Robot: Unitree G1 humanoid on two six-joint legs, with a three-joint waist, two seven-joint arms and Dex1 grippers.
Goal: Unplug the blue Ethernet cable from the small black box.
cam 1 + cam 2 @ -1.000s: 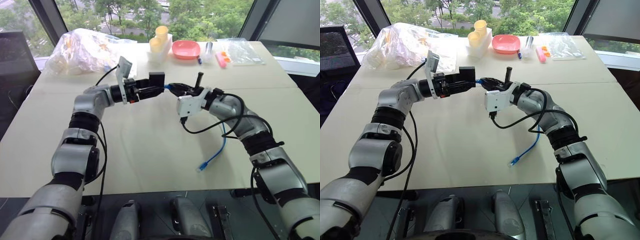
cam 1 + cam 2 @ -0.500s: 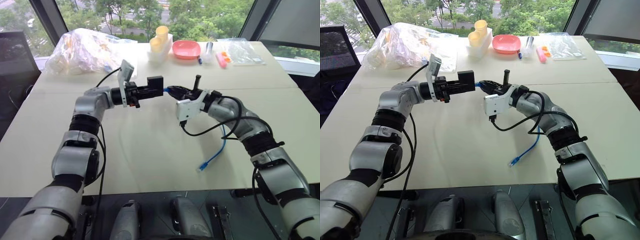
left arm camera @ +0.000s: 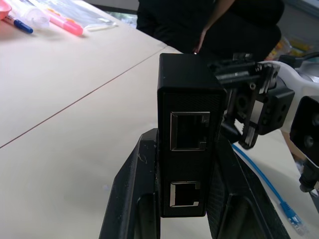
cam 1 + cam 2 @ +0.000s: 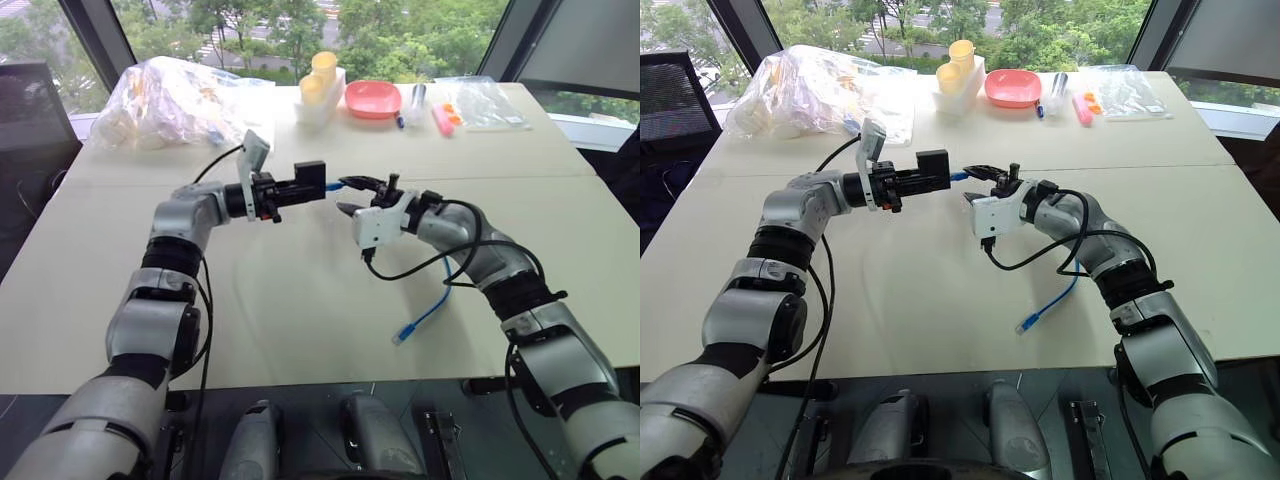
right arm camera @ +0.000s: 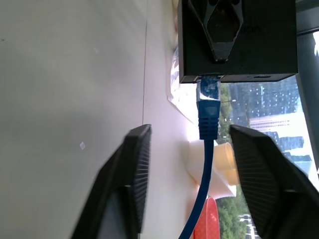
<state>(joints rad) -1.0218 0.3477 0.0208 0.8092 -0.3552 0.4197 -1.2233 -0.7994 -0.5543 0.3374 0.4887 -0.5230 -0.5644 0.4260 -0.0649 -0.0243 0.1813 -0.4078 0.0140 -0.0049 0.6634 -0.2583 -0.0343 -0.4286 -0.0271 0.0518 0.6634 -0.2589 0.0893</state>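
The desk (image 4: 300, 300) spreads pale beneath both arms, which meet above its middle. The left tool (image 3: 184, 199) is pressed together on the box (image 4: 310, 178), holding it in the air with its ported side turned toward the right tool (image 4: 362, 195). That right tool stands spread, its two fingers (image 5: 124, 179) parted to either side of the cable (image 5: 207, 149) and, as far as can be seen, not touching it. The cable's clear plug is seated in the box directly ahead of the right tool, just past its fingertips; the cord's long axis runs straight back between those fingers, in line with the way the tool points. Behind the right arm the cord drops to the desk, its free end (image 4: 405, 333) lying well apart from both tools. The plug is therefore not yet out. The right tool is plainly the nearer one to the plug, so the coming move likely needs it to close on the blue boot just behind the plug and draw back along that same axis, away from the left tool.
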